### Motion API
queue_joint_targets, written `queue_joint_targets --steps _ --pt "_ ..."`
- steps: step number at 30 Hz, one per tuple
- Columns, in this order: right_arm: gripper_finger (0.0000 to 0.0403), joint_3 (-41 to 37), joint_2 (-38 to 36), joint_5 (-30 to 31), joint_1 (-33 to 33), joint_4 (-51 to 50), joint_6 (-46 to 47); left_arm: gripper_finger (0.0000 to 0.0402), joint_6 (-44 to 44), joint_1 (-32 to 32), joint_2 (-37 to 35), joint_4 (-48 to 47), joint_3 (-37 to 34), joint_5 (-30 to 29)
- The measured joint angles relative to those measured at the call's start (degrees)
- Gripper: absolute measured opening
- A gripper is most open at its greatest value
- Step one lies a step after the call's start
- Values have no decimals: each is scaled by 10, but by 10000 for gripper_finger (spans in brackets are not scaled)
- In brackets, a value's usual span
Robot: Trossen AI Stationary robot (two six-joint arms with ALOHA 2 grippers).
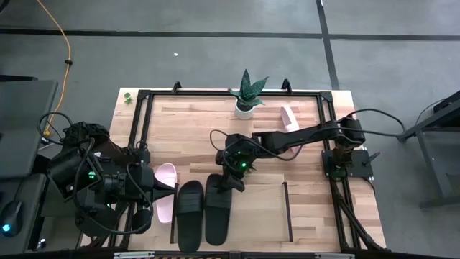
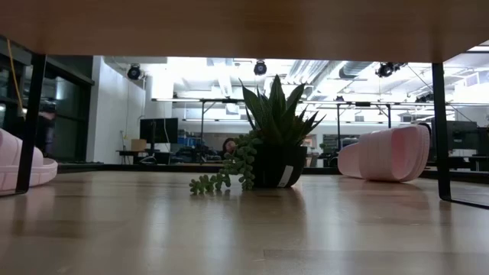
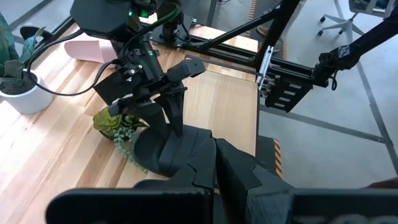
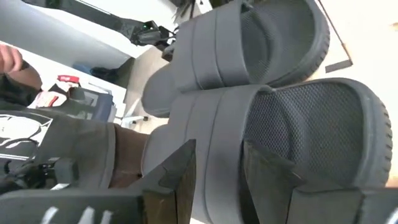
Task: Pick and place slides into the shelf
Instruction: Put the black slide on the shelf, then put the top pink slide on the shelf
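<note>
Nearly Seated: Second Black Slide at the Shelf

Clamped by the right gripper (image 4: 214,171), jaws part-open across the strap of a black slide (image 1: 218,208). Set on the shelf (image 1: 259,216) beside its black twin (image 1: 189,214), touching or nearly so. One pink slide (image 1: 164,199) at the shelf's left edge; another pink slide (image 1: 290,117) well apart, near the potted plant (image 1: 246,93). Foam by the look: likely light, soft, squashy under pinch. Best taken by the heel rim or strap edge. Left gripper (image 3: 214,155) shut, empty, waiting at the table's left.
</note>
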Motion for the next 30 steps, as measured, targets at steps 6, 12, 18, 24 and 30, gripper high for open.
queue_joint_targets --steps 6,12,18,24,30 --pt "121 0 22 -23 2 22 16 3 5 0 0 0 0 2" --pt "121 0 27 17 9 45 -2 3 4 0 0 0 0 9" --pt "121 0 26 42 11 47 2 3 4 0 0 0 0 13" --pt "121 0 26 69 11 52 -6 3 4 0 0 0 0 13" --pt "121 0 26 107 11 68 -17 3 4 0 0 0 0 13"
